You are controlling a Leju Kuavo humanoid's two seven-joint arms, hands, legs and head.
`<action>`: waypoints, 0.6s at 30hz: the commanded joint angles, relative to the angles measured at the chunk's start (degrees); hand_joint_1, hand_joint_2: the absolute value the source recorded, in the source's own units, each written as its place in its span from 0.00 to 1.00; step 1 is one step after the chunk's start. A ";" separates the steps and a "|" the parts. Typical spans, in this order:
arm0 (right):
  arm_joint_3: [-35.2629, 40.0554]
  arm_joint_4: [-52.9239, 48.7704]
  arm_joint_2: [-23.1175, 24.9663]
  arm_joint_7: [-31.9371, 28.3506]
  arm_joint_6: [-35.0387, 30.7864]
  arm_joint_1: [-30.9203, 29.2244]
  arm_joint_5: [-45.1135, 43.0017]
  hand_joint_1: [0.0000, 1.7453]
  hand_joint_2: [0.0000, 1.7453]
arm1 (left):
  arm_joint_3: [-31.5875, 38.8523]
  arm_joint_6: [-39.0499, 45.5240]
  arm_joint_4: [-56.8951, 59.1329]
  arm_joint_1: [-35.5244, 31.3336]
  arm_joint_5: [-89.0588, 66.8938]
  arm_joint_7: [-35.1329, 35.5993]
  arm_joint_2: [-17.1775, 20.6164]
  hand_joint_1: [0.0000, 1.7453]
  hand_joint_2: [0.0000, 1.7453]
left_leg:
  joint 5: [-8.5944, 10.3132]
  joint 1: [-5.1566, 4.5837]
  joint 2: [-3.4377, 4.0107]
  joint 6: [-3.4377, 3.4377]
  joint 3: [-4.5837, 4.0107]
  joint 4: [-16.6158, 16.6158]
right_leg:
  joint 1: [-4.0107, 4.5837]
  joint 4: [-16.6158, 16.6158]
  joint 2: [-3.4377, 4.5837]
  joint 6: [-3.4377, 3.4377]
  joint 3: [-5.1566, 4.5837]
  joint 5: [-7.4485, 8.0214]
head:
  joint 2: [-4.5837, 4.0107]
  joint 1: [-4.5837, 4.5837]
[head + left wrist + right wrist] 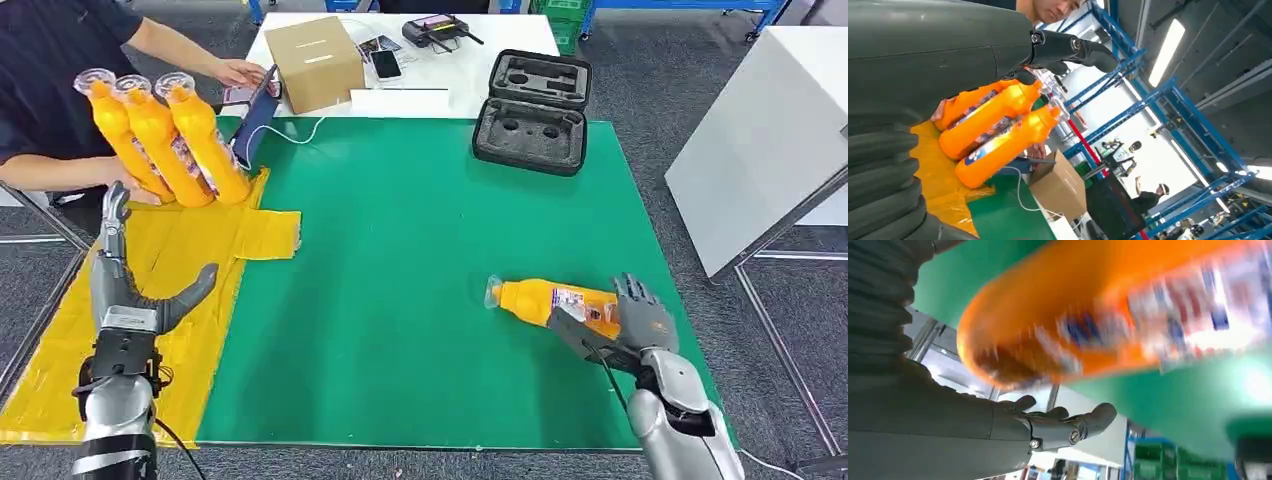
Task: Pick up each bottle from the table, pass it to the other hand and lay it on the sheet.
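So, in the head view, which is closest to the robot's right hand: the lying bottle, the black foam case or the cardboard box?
1. Lying bottle: right at the right hand.
2. Black foam case: farther back on the table.
3. Cardboard box: far back, on the left.

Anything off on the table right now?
Yes. Three orange plastic bottles stand upright by a person's hand at the yellow sheet's far end, instead of lying flat. That sheet's edge is rumpled over the green mat.
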 commanded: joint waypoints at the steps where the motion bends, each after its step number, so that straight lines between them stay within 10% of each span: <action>1: 7.06 20.03 -6.89 -3.62 8.19 -4.24 -1.30 0.83 1.00 | -4.98 -0.20 11.68 -8.38 0.39 -0.98 0.63 0.00 1.00 | 0.11 0.09 -0.24 -0.05 0.07 -0.04 | 0.08 -0.15 -0.15 -0.06 0.22 0.07 | 0.00 -0.02; 3: 7.77 22.03 -6.65 -4.05 8.05 -4.46 -1.19 1.00 1.00 | -5.48 0.07 12.31 -8.82 0.42 -1.05 0.62 0.00 1.00 | 0.15 0.13 -0.26 -0.05 0.10 -0.07 | 0.13 -0.26 -0.15 -0.07 0.32 0.13 | 0.00 -0.04; 18: 10.78 21.89 -9.06 -4.98 10.67 -1.47 -5.80 1.00 1.00 | -7.89 0.93 14.01 -9.68 1.19 -1.33 1.33 0.00 1.00 | 0.02 0.18 -0.23 0.19 0.81 -0.05 | 0.16 -0.48 -0.11 0.00 0.44 0.14 | 0.00 0.02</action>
